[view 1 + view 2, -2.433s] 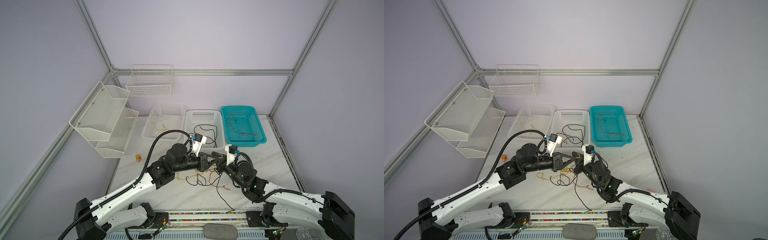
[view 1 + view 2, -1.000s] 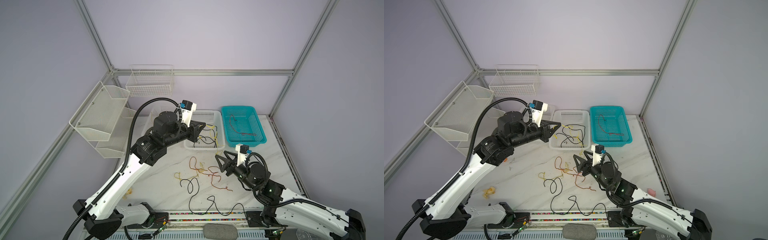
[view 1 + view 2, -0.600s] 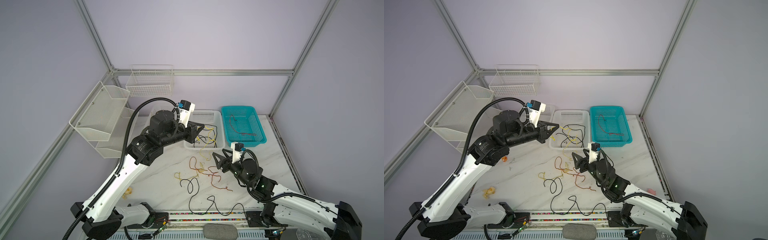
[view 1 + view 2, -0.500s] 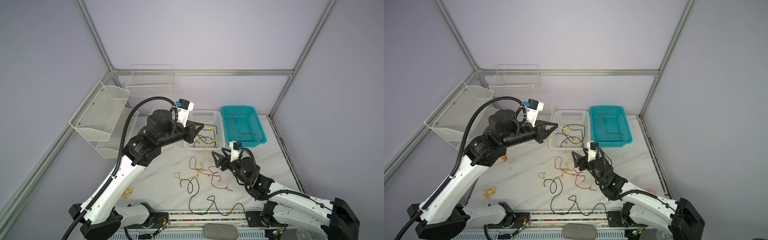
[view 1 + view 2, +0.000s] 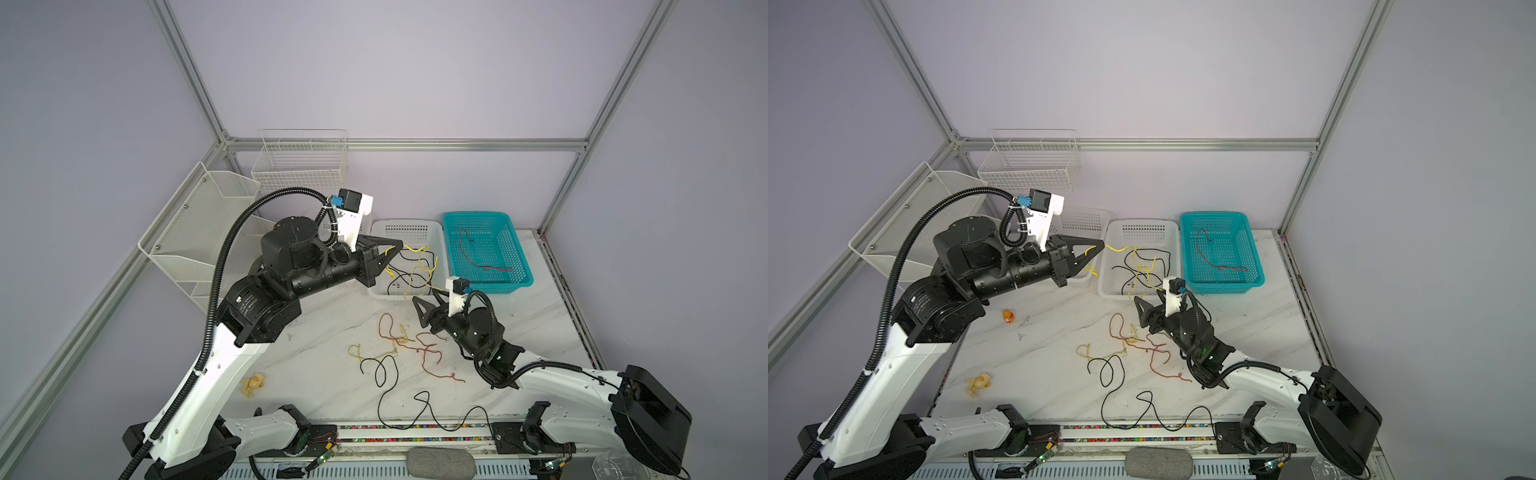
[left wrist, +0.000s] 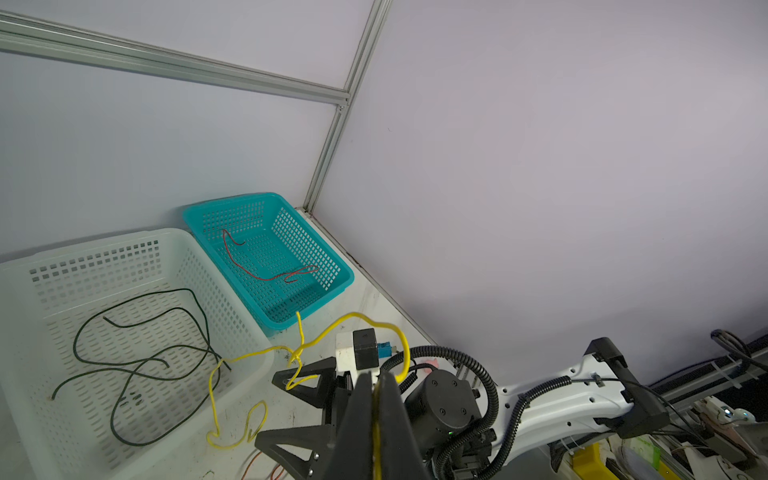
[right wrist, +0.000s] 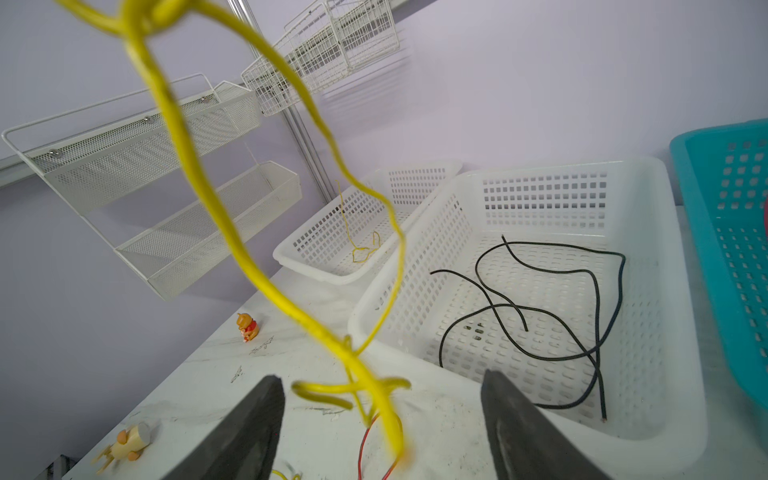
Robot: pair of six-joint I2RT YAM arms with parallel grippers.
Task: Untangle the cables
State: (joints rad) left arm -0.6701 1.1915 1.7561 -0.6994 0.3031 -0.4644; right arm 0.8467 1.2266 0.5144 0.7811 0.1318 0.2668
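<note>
Yellow cable (image 7: 189,164) hangs pinched in the closed left gripper (image 5: 397,246), its arm raised over the middle white basket (image 5: 405,224). The right gripper (image 5: 424,302) sits low over the marble table (image 5: 324,374), jaws spread around the dangling loops. That basket holds black cables (image 7: 561,246), the teal basket (image 5: 486,216) a red cable (image 6: 266,279), the far white basket (image 7: 307,272) a thin yellow wire (image 7: 365,249); a mixed tangle (image 5: 399,340) lies on the table.

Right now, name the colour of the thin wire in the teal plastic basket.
The thin wire is red, clearest in the left wrist view.
</note>
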